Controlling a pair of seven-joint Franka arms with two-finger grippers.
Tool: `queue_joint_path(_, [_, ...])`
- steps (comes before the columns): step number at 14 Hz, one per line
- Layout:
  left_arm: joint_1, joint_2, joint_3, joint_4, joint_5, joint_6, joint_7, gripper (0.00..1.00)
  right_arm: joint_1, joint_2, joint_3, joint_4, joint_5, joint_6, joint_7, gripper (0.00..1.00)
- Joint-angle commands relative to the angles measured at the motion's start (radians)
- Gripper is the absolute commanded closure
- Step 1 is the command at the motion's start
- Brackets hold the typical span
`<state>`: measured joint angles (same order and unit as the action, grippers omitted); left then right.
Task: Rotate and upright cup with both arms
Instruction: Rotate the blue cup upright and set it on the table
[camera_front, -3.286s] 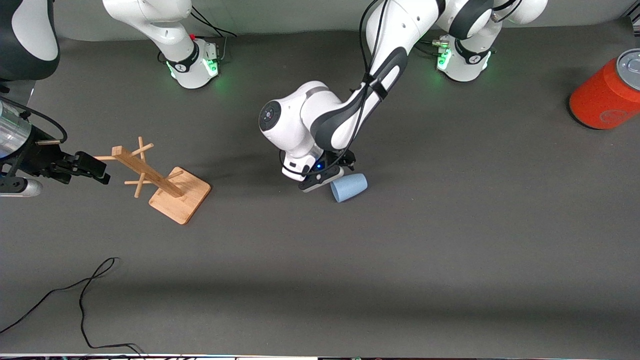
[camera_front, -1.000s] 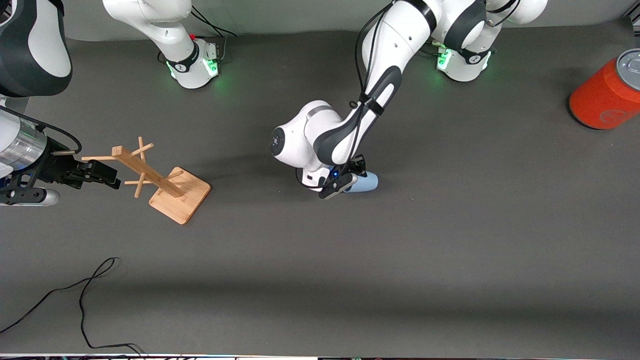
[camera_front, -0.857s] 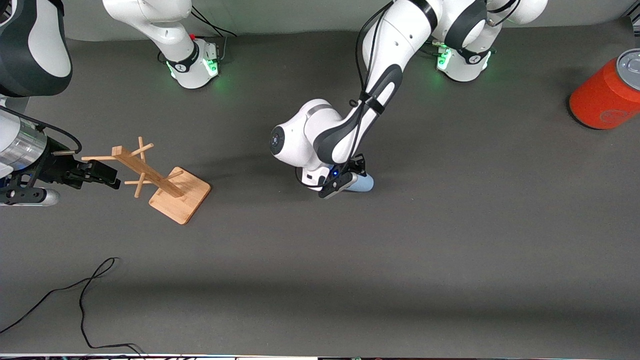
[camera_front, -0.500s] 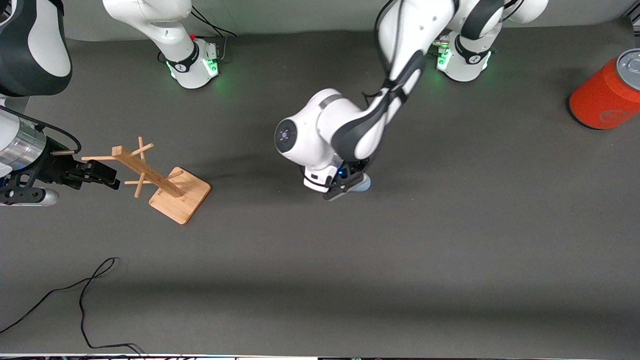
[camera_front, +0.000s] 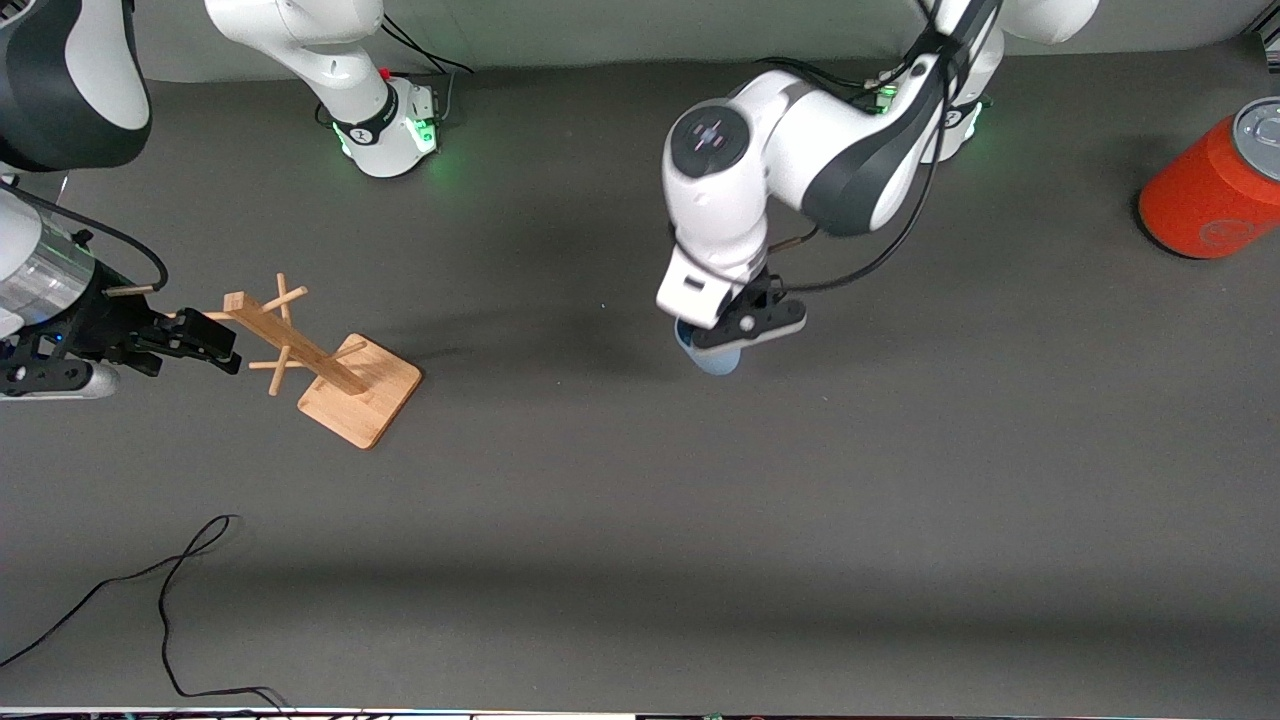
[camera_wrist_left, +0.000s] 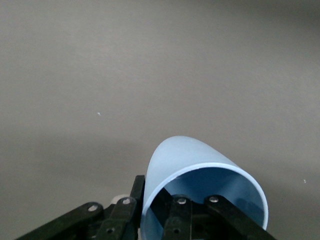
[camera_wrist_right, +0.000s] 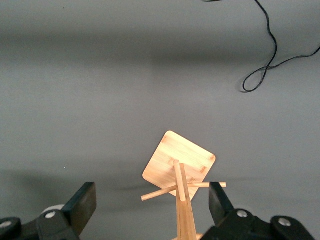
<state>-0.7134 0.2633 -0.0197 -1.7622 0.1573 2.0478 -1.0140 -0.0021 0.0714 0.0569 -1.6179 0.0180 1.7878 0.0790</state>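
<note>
The cup (camera_front: 712, 358), a matte light-blue tapered tumbler, is clamped by its rim in the left gripper (camera_front: 745, 328) over mid-table, one finger (camera_wrist_left: 182, 217) inside the wall. The right gripper (camera_front: 195, 340), jaws spread and empty, waits beside the wooden peg rack (camera_front: 330, 365).

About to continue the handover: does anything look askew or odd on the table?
Nothing stands out. The left end effector grips the cup by its rim over mid-table; the right end effector, open, waits above the upright wooden rack.
</note>
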Motion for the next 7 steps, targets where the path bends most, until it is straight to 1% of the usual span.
queue_joint_path(1, [-0.006, -0.118, 0.003, -0.36, -0.012, 0.32, 0.038, 1.0, 0.007, -0.031, -0.005, -0.013, -0.013, -0.005, -0.008, 0.0])
queue_joint_path(2, [-0.008, -0.098, 0.001, -0.4, -0.012, 0.413, 0.04, 1.0, 0.007, -0.031, -0.005, -0.014, -0.013, -0.005, -0.008, 0.0])
queue_joint_path(3, [-0.008, -0.072, 0.001, -0.416, -0.012, 0.464, 0.046, 1.0, 0.007, -0.031, -0.005, -0.02, -0.015, -0.005, -0.008, 0.0])
queue_joint_path(5, [-0.005, 0.003, -0.002, -0.411, -0.03, 0.502, 0.078, 1.0, 0.007, -0.044, -0.005, -0.031, -0.013, -0.007, -0.011, 0.0])
queue_joint_path(7, [-0.006, 0.043, 0.0, -0.408, -0.087, 0.545, 0.115, 1.0, 0.008, -0.047, -0.005, -0.034, -0.013, -0.007, -0.011, 0.0])
